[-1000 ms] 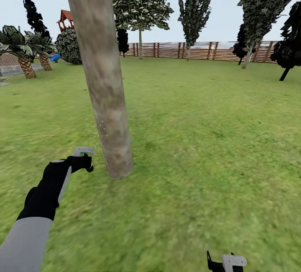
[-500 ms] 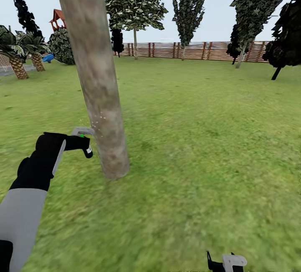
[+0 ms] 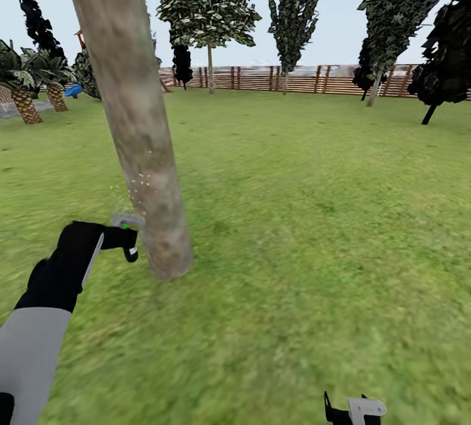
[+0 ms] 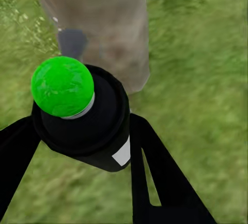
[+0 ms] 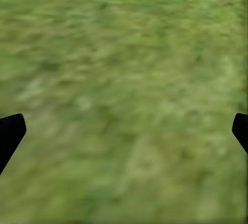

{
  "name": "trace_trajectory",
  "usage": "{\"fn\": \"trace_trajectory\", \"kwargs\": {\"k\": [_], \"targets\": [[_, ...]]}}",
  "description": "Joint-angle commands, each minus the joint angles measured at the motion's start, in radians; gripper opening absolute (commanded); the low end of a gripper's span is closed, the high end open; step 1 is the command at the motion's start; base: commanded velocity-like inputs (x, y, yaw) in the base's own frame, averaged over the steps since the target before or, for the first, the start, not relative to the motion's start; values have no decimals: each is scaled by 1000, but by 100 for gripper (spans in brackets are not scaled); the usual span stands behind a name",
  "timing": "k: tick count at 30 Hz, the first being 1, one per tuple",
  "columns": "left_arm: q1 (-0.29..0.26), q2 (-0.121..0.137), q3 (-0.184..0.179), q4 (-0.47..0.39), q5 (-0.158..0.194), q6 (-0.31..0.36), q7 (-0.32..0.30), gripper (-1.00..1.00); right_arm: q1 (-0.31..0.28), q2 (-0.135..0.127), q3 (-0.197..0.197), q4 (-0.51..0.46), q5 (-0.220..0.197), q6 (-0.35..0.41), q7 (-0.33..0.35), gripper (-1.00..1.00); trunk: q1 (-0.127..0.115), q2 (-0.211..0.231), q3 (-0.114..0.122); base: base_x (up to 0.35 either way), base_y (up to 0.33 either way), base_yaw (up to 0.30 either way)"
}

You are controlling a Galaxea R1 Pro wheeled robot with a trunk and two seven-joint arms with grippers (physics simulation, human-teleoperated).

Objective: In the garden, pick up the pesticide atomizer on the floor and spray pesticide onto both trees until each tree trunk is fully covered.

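While the black two-fingered left gripper (image 4: 82, 146) is clenched around the small dark spray-bottle atomizer (image 4: 82, 125), whose round top dot reads green rather than red, the bottle sits just beside the lower part of the thick grey-brown mottled tree trunk (image 3: 134, 124), nozzle toward the bark. In the head view the left gripper (image 3: 127, 242) holds the atomizer (image 3: 129, 238) low and close to the trunk's near side, apart from it by a narrow gap. Tiny white pesticide specks (image 3: 140, 183) dot the bark a little above the bottle, with a few drifting beside the trunk.

By my reading, the step in hand is spraying this first tree; only a small patch carries specks, so coverage looks far from complete. The next move probably calls for keeping the nozzle aimed at the bark and sweeping up and around the trunk without knocking against it.

From the left wrist camera come the green dot, a white label patch and the two fingers flanking the bottle, with the trunk's base meeting the green grass lawn (image 4: 206, 53); the head view gives instead the trunk's lean, the specks' height and the brown slatted wooden fence (image 3: 294, 78) beyond. At the head view's lower edge sits the right gripper (image 3: 353, 408); its wrist camera shows dark fingertips (image 5: 10, 131) spread wide, released, over bare grass.
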Motion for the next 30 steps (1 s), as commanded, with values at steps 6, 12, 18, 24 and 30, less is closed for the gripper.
{"fn": "trace_trajectory", "kwargs": {"k": [6,12,18,24,30], "targets": [[20,-85,0,45,-4,-6,12,-100,0,-2,1,0,0,0,0,100,0,0,0,0,-2,0],[32,-3,74,118,-7,-43,17,-100,0,-2,1,1,0,0,0,100,0,0,0,0,0,0],[51,-53,73,128,-7,-60,41,-100,0,-3,1,2,0,0,0,100,0,0,0,93,-142,0],[53,-47,82,143,-6,-65,82,-100,0,-2,1,1,0,0,0,100,0,0,0,177,-137,152],[118,-15,88,179,-6,-161,86,-100,0,-2,1,1,0,0,0,100,0,0,0,15,-4,172]]}}
